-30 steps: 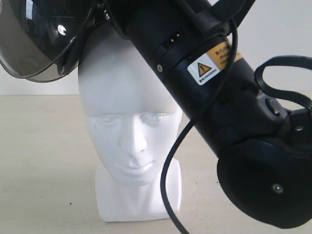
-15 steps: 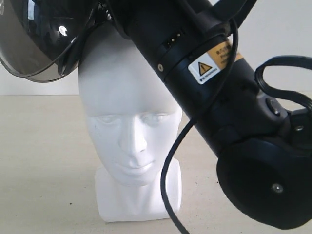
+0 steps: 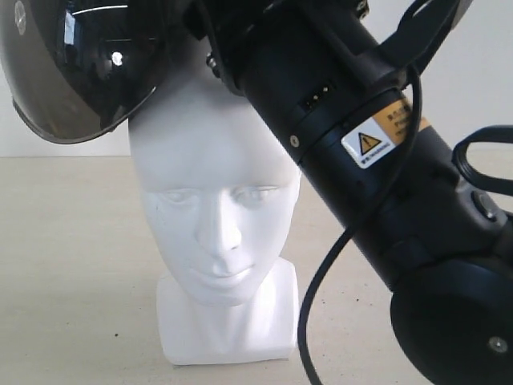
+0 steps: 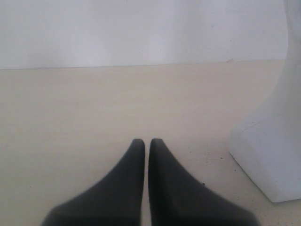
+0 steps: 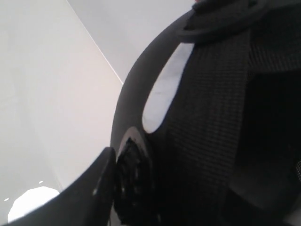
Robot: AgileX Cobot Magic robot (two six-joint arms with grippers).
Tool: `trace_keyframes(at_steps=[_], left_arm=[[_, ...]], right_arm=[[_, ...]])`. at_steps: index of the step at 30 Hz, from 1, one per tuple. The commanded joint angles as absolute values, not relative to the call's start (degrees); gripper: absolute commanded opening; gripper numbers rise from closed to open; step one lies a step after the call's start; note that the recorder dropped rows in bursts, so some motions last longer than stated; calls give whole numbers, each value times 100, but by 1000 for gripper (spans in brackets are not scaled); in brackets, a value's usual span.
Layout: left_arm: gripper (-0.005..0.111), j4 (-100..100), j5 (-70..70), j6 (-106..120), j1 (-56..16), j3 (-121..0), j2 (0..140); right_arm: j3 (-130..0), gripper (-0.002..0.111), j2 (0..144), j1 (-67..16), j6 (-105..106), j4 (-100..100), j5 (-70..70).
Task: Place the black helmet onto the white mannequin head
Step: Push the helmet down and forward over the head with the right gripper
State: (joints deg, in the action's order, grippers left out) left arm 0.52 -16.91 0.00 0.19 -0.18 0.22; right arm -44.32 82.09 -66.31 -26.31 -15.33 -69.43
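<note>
Exterior view: the black helmet [image 3: 72, 72] hangs tilted at the crown of the white mannequin head [image 3: 212, 216], which stands on a pale bench [image 3: 64, 265] before a white wall [image 3: 489, 80], a black arm [image 3: 345, 120] crossing its side. Left wrist view: the left claw [image 4: 146, 141], tips almost together and empty, sits low near the head's base. Right wrist view: helmet shell and strap fill it; the right claw's grip cannot be told.

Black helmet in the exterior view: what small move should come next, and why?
Probably shift the black helmet sideways toward that view's right until it centres over the white mannequin head, and only then lower it. The helmet hangs tilted, above and to the left of the crown, and the face is fully uncovered.
</note>
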Motion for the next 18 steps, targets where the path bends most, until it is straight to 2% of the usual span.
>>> trace_keyframes(at_steps=[1,18], left_arm=[[5,105,-1702,49,9,0,0],[5,105,-1702,49,9,0,0]], right_arm=[[-4252,0,8120,-6568,-2197,-2028,-6996],[-3728,0,7731,-6568,-2147,-2066,-6996]])
